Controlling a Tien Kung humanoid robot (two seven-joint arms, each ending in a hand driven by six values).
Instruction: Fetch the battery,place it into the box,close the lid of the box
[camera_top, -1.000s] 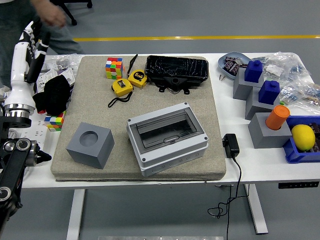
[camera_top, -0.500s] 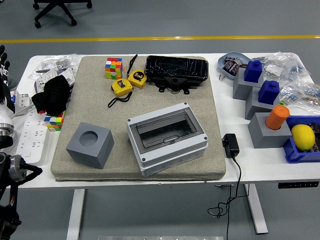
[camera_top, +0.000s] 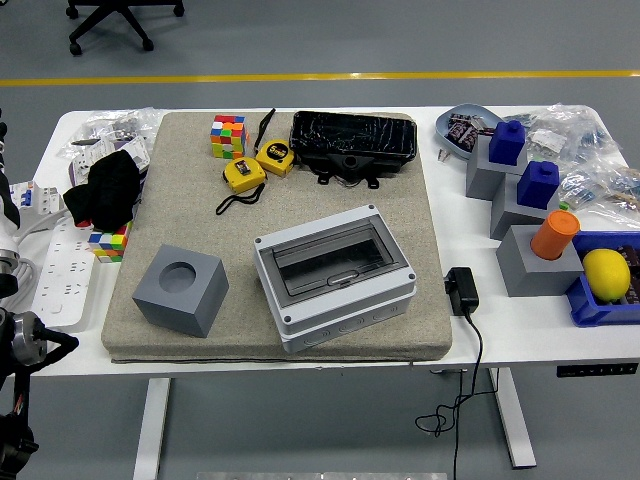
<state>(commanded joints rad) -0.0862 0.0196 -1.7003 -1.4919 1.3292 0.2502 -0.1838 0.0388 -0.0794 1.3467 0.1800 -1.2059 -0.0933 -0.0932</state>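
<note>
At the near left edge only the left arm (camera_top: 15, 330) shows, its joints beside the worktop (camera_top: 470, 335); the hand itself is cut off by the frame, so I cannot tell the state of its fingers, and the right arm is out of view. On the beige mat (camera_top: 190, 335) near the front sit a grey cube (camera_top: 180, 290) with a round socket in its top and, to its right, the grey box (camera_top: 335, 275), whose clear lid (camera_top: 335, 262) lies down flat. No battery can be picked out with certainty; dark wrapped items in the blue dish (camera_top: 468, 122) at the far right might be batteries, though that is a guess. The fetch looks not yet begun. To do it well, the lid probably needs lifting first, then a steady reach across without knocking the yellow tape measures (camera_top: 258, 165) or the black case (camera_top: 353, 140). Their labels are too small to read.
</note>
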